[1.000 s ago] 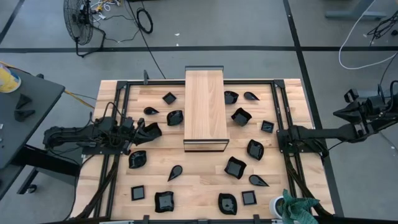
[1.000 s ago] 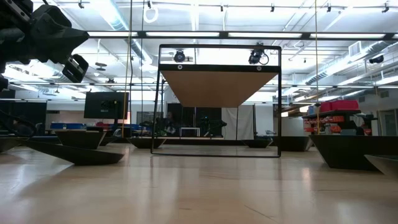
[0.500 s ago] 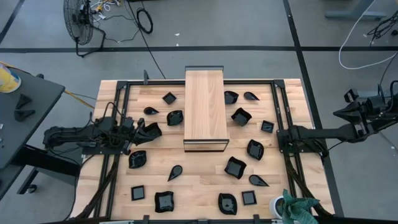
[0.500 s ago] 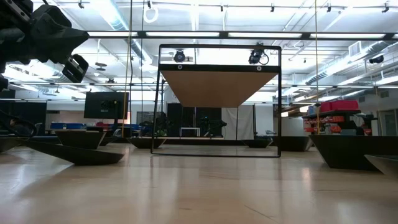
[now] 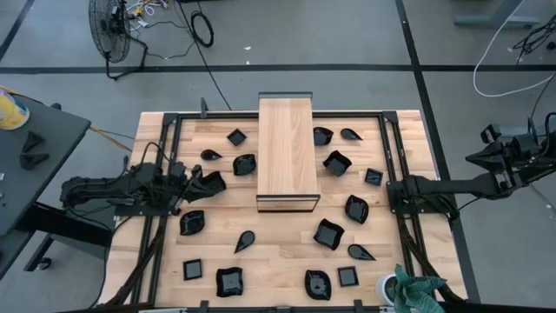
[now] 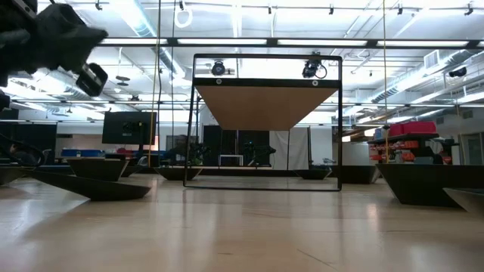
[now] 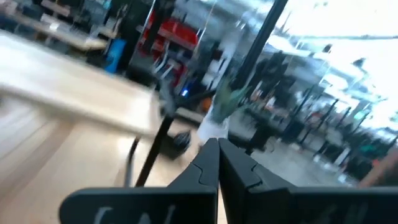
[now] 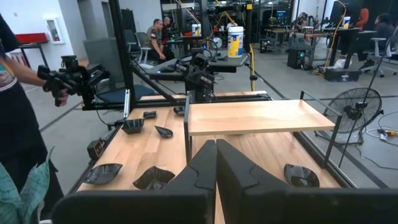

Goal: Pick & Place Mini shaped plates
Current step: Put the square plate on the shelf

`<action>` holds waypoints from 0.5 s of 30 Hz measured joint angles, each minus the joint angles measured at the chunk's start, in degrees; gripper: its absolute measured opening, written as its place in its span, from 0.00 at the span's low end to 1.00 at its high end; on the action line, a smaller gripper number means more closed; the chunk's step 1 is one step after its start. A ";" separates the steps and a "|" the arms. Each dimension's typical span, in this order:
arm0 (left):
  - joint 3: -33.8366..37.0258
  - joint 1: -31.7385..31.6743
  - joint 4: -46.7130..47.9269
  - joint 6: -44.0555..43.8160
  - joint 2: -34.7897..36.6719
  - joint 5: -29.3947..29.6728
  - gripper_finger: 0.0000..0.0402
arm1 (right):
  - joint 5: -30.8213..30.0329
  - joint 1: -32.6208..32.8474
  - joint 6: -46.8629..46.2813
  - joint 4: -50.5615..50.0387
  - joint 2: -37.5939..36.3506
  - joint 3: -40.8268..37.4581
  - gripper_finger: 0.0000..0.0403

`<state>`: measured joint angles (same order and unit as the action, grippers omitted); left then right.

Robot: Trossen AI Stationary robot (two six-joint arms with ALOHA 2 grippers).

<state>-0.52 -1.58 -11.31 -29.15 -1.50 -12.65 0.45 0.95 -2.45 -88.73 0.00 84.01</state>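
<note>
Several mini shaped plates, small glossy black dishes such as a square one (image 5: 236, 136), a teardrop one (image 5: 245, 241) and a wavy one (image 5: 328, 235), lie flat on the wooden table around a raised light wooden board (image 5: 287, 152). My left gripper (image 5: 198, 183) hovers at the table's left side, shut and empty, just left of a wavy plate (image 5: 213, 182); its fingertips meet in the left wrist view (image 7: 217, 152). My right gripper (image 5: 391, 189) waits at the table's right side, held level above the table, shut and empty (image 8: 216, 149).
The board stands on black frame legs (image 6: 188, 128) above the table's middle. Black rails (image 5: 161, 174) run along the left and right edges. A green plant in a white pot sits at the near right corner. A person (image 8: 18, 106) stands beyond the table.
My left gripper has tipped slightly upward in place, staying shut. The plates and my right arm have kept still.
</note>
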 joint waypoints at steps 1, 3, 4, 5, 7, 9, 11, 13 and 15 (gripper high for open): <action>-0.51 0.00 -0.24 -0.03 0.04 -0.19 0.01 | 0.00 0.00 -0.01 0.00 -0.01 0.00 0.03; -2.55 0.00 0.11 0.50 -0.05 -0.43 0.01 | 0.00 0.00 -0.01 0.00 0.01 -0.02 0.03; -3.81 0.00 0.02 1.07 -0.01 -0.48 0.01 | 0.00 0.00 0.01 0.00 -0.01 -0.02 0.03; -5.24 0.00 -0.25 1.48 0.00 -0.50 0.01 | 0.00 0.00 -0.01 0.00 -0.01 -0.02 0.03; -8.23 0.00 0.12 1.77 0.02 -0.50 0.01 | 0.00 0.00 -0.01 0.00 -0.01 -0.02 0.03; -11.58 0.00 1.80 2.47 0.00 -0.50 0.01 | 0.00 0.00 -0.01 0.00 -0.01 -0.02 0.03; -15.66 0.00 5.79 4.45 0.00 -0.86 0.01 | 0.01 0.00 0.01 0.00 -0.01 -0.02 0.03; -20.34 0.00 12.98 7.82 0.02 -1.10 0.01 | 0.02 0.00 -0.01 0.00 -0.01 -0.02 0.03; -25.17 0.00 21.59 11.07 0.00 -0.49 0.01 | 0.00 0.00 -0.01 0.00 -0.01 -0.02 0.03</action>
<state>-25.70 -1.58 10.28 -18.08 -1.50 -13.14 0.45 0.95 -2.46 -88.73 -0.01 83.99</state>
